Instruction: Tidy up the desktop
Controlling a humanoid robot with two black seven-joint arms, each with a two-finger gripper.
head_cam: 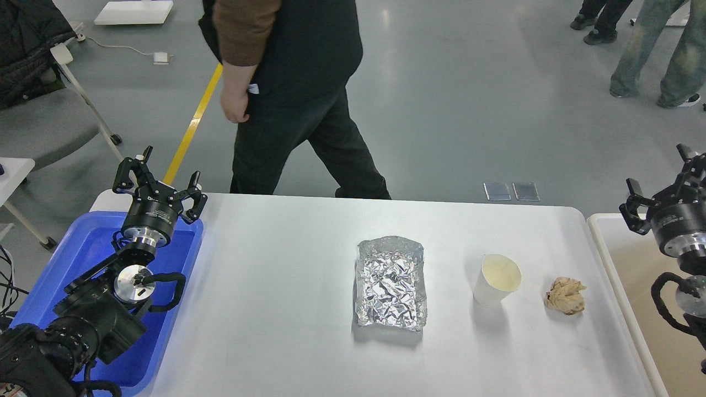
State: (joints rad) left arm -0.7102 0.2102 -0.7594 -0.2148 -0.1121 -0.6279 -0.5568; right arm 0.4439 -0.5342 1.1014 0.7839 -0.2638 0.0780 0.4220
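The white desktop (276, 309) fills the middle of the head view. On it lie a crumpled foil tray (391, 284), an upright white paper cup (496, 280) to its right, and a crumpled brownish paper ball (565, 295) further right. My left gripper (160, 179) hovers open and empty above the far end of the blue bin, well left of the foil tray. At the right edge my right gripper (662, 179) is open too, holding nothing, above the cream tub and right of the paper ball.
A blue plastic bin (83, 253) sits against the desktop's left side under my left arm. A cream-white tub (634, 275) borders the right side. A person in black (298, 99) walks just behind the far edge. A chair (44, 121) stands at the back left.
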